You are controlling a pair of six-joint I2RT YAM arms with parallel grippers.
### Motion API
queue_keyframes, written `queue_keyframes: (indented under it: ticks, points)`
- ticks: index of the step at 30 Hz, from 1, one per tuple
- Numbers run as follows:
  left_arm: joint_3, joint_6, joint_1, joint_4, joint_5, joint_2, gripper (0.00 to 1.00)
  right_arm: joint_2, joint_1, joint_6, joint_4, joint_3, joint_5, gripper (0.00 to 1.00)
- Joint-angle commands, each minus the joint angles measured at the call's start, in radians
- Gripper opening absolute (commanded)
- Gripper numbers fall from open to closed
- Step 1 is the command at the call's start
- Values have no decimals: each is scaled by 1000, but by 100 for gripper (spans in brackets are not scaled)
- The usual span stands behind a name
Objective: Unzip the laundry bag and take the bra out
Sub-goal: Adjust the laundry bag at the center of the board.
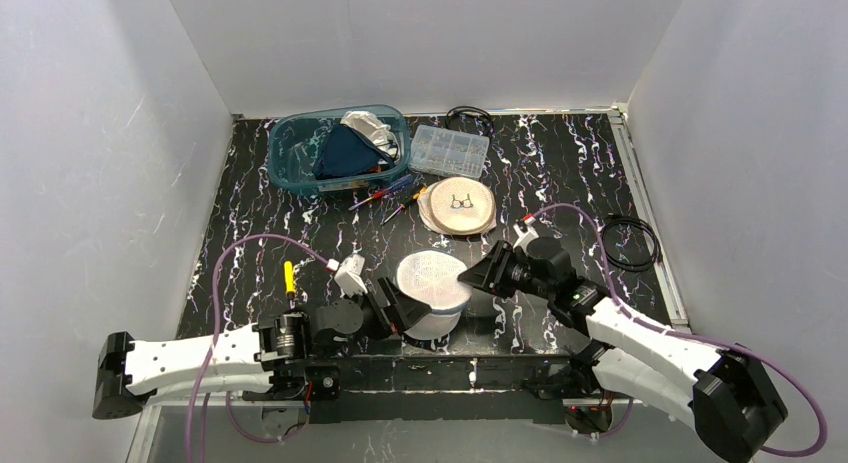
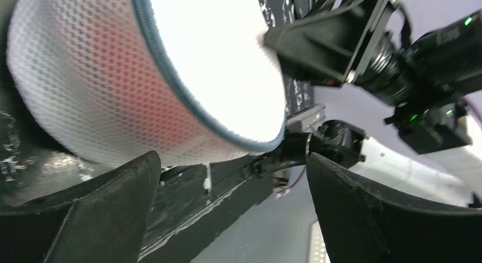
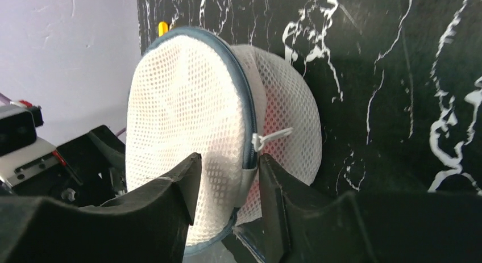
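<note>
Right gripper has its fingers narrowed to either side of the zipped rim of the laundry bag, beside the zip pull; whether they pinch it I cannot tell. Left gripper gapes wide at the bag's left side, holding nothing. The bag sits near the table's front edge, with the bra showing red through the mesh. Bare tabletop lies beyond on the right. Farther back, a teal bin holds dark blue cloth.

table | laundry bag | teal bin | clear box | maybe screwdrivers
</note>
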Motion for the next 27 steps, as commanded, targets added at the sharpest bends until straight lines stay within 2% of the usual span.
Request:
queue_keyframes:
  ticks: [1,6,10,12,15,19,22,27]
  points:
    - [0,-116,-5,106,-80,41,97,-43,82,138,85,-40,102,48]
    - [-16,-165,-5,145,-84,84,92,-65,212,225,107,-63,220,44]
    - [-5,-186,-5,92,-101,101,79,-20,316,228,131,-35,299,48]
    - [5,-194,-5,29,-126,90,66,0,362,189,97,2,322,57]
    - [15,-200,-2,-78,-165,48,43,-28,386,104,-44,62,377,74]
    - [-1,-186,36,-176,-167,-48,16,-104,387,-43,-221,110,435,85]
    - [-10,-106,128,-206,-77,-132,0,-155,385,-134,-303,131,464,89]
    - [2,103,471,-143,302,-163,0,-174,364,-219,-357,145,451,91]
